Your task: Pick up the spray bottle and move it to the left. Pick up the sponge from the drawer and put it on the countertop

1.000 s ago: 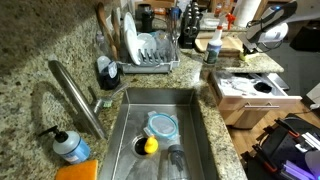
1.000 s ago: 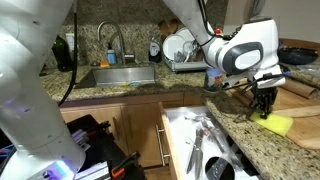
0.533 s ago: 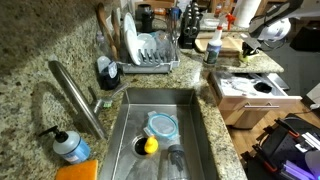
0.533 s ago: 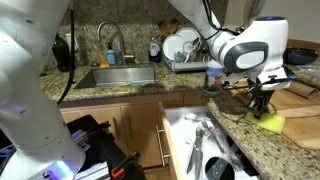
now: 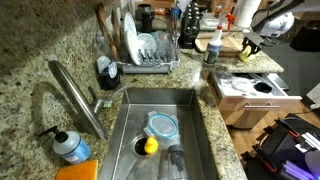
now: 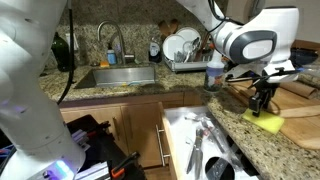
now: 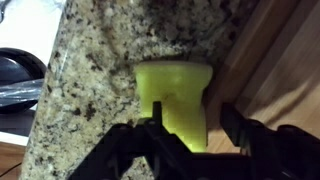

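A yellow-green sponge [image 7: 175, 95] lies on the granite countertop [image 7: 90, 80], against the edge of a wooden board [image 7: 285, 60]. In an exterior view the sponge [image 6: 264, 122] sits just below my gripper [image 6: 262, 107]. In the wrist view my gripper [image 7: 192, 120] stands open, its fingers apart on either side of the sponge's near end. The white spray bottle [image 5: 212, 45] stands upright on the counter near the dish rack, and it shows in both exterior views [image 6: 214, 75]. The drawer [image 6: 200, 140] under the counter hangs open.
A steel sink [image 5: 165, 115] holds a container and a yellow item. A dish rack [image 5: 150, 50], a faucet [image 5: 75, 90] and a soap bottle [image 5: 70, 145] surround it. The open drawer [image 5: 250, 92] sticks out into the aisle.
The jaws have opened and let go of the sponge, which now rests on the countertop. The gripper has lifted slightly above it.
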You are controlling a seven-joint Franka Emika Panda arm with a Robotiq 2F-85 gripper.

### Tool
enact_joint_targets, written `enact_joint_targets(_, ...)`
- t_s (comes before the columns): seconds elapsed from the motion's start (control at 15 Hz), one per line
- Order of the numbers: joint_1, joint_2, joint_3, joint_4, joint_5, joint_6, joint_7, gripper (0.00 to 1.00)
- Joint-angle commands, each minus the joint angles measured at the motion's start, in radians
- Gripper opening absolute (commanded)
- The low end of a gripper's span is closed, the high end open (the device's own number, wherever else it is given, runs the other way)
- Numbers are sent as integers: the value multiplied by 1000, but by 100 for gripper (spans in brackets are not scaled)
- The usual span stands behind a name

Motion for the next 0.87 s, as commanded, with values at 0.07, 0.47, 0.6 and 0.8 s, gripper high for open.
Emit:
enact_joint_targets(0.07, 23, -79, -53, 4, -71, -104, 1, 99)
enact_joint_targets(0.47, -5, -272, -49, -76, -112, -190, -120, 100)
enact_joint_targets(0.6, -4, -389, -51, -187, -107, -65, -214, 100)
enact_joint_targets(0.8, -1, -360, -62, -124, -104, -67, -218, 100)
